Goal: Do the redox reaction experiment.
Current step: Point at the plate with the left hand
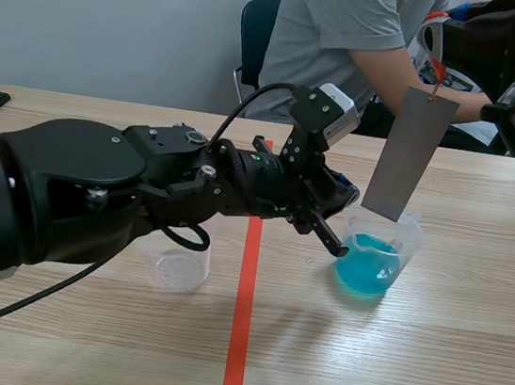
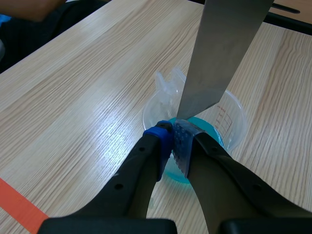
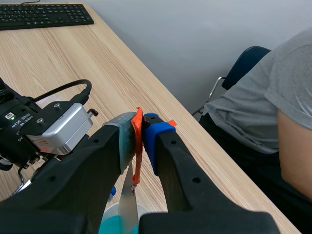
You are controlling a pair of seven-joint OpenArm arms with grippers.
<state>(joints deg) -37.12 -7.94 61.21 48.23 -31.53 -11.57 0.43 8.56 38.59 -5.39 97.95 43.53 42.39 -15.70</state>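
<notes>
Beside beaker [image 1: 409,239] rim: left claw [image 2: 174,140] closed | right claw [image 3: 140,127] clamped on orange strap [image 3: 137,158]; metal sheet [image 1: 409,156] dangling below

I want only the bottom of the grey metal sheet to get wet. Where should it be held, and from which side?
By the orange tag at its top edge, coming from above. The metal sheet hangs upright over the beaker of blue liquid, so the top is farthest from it; the right gripper is pinched on that tag.
</notes>
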